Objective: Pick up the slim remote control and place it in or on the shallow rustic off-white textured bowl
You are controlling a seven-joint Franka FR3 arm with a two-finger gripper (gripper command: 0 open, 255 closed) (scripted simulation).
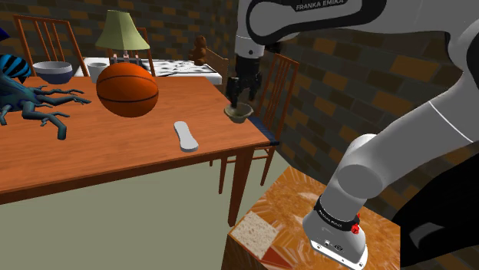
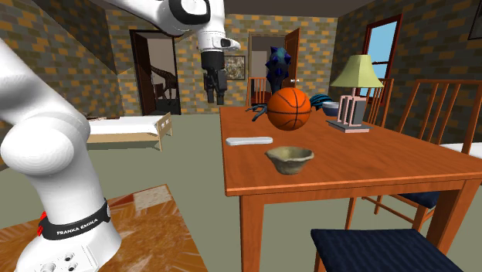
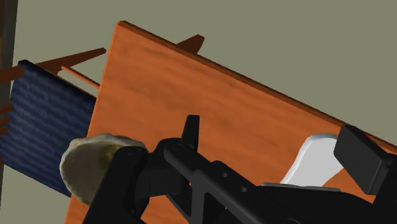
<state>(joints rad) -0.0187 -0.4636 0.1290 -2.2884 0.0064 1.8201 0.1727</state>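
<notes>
The slim pale-grey remote [image 1: 185, 136] lies flat on the wooden table [image 1: 115, 149], in front of the basketball. The shallow off-white bowl [image 1: 239, 114] sits near the table's corner at the shoulder view's right. My black gripper [image 1: 241, 98] hangs in the air well above table height, open and holding nothing. In the second exterior view the gripper [image 2: 216, 96] is up by the table's left edge, apart from the remote [image 2: 249, 141] and the bowl [image 2: 290, 158]. The wrist view shows the remote [image 3: 315, 159] beside one finger and the bowl [image 3: 86, 162] beside the other, both far below.
An orange basketball [image 1: 127, 89], a blue spiky creature figure [image 1: 31, 96], a lamp [image 1: 121, 34], a blue-white bowl [image 1: 53, 71] and a mug [image 1: 97, 70] stand farther along the table. Wooden chairs with blue seats [image 3: 44, 127] flank the table.
</notes>
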